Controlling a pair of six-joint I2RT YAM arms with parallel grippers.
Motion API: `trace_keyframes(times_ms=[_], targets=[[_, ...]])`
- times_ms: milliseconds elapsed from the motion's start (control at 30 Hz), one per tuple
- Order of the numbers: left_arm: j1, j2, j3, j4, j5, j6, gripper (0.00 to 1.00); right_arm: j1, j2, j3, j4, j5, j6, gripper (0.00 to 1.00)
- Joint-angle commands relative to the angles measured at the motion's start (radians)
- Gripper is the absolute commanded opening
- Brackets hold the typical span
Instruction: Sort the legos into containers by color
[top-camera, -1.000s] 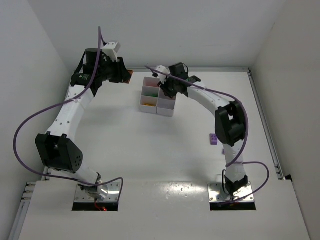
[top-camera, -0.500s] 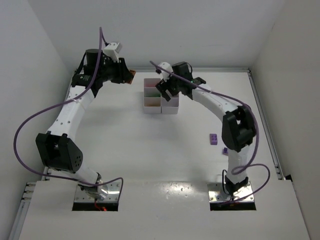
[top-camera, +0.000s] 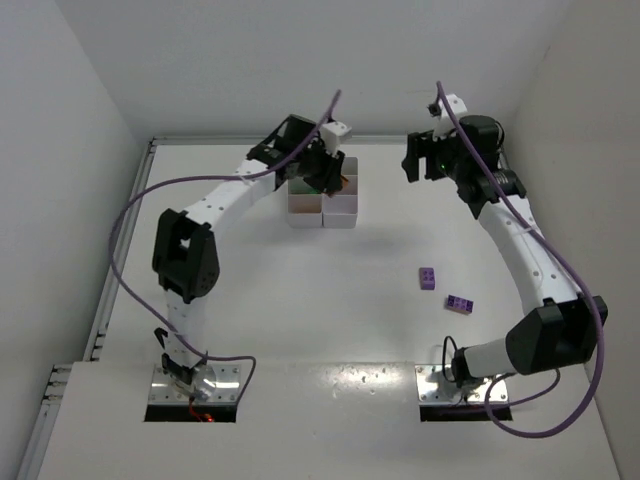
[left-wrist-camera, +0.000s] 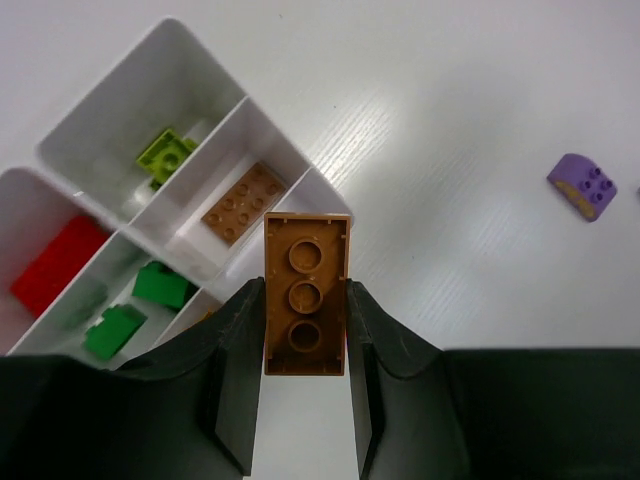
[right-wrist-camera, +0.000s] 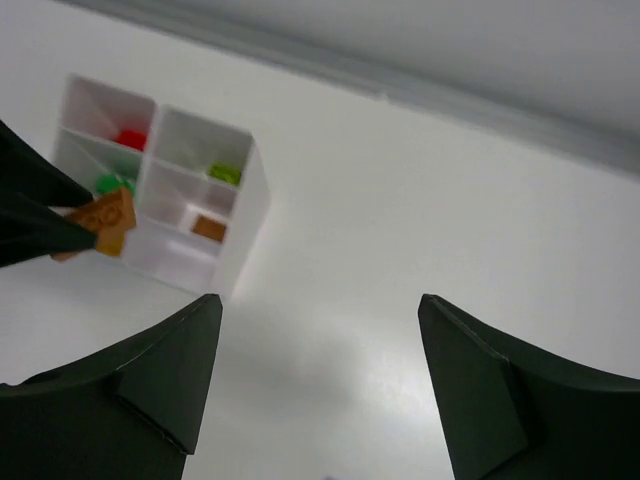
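The white table (top-camera: 300, 300) filled the overhead view, which alone showed both arms whole. The left arm (top-camera: 215, 200) reached across to the far middle, and the right arm (top-camera: 525, 250) curved up the right side toward the far edge.

The tray (top-camera: 325, 212) sat at the far middle of the table. From above it was partly covered by the left tool (top-camera: 335, 175), so little of its contents could be read there. The right tool (top-camera: 415, 160) hung well apart from the tray, to its right. Its own camera showed its fingers standing wide, with only bare table between them.

The left wrist view showed the left tool clamped on the long sides of a brown-orange brick (left-wrist-camera: 306, 295), held above the tray. Just beyond it, one compartment held a matching brick (left-wrist-camera: 243, 203), and the neighbouring one held a lime brick (left-wrist-camera: 166, 155). Across the divider lay a red brick (left-wrist-camera: 58, 262), and beside that compartment were two green bricks (left-wrist-camera: 165, 285). The compartment under the left finger was mostly hidden.

Only the overhead view showed a purple brick (top-camera: 427, 277) and a second purple brick (top-camera: 460, 303) on open table, near each other and well apart from the tray. The left wrist view caught a curved purple piece (left-wrist-camera: 582, 186); whether it was one of those two could not be told.
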Motion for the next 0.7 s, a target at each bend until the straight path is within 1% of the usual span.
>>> trace_keyframes(times_ms=[0, 133, 233, 333, 433, 533, 633, 667], targets=[[-0.054, 0.059, 0.11, -0.051, -0.091, 0.132, 0.12, -0.103, 0.007, -0.099, -0.162, -0.046, 0.096, 0.79], [-0.083, 0.148, 0.196, -0.088, -0.147, 0.192, 0.15, -0.214, -0.016, -0.156, -0.217, -0.1, 0.131, 0.79], [-0.102, 0.202, 0.257, -0.099, -0.2, 0.256, 0.16, -0.268, -0.025, -0.193, -0.251, -0.124, 0.131, 0.79], [-0.102, 0.239, 0.274, -0.11, -0.225, 0.273, 0.16, -0.315, -0.025, -0.202, -0.288, -0.161, 0.131, 0.79], [-0.102, 0.251, 0.3, -0.11, -0.234, 0.325, 0.16, -0.349, -0.025, -0.213, -0.3, -0.189, 0.122, 0.79], [-0.102, 0.271, 0.309, -0.119, -0.26, 0.376, 0.19, -0.36, -0.025, -0.213, -0.3, -0.198, 0.122, 0.79], [-0.102, 0.281, 0.309, -0.128, -0.271, 0.424, 0.27, -0.36, -0.002, -0.204, -0.3, -0.207, 0.122, 0.79], [-0.102, 0.291, 0.309, -0.128, -0.282, 0.434, 0.35, -0.369, -0.002, -0.204, -0.314, -0.207, 0.122, 0.79]])
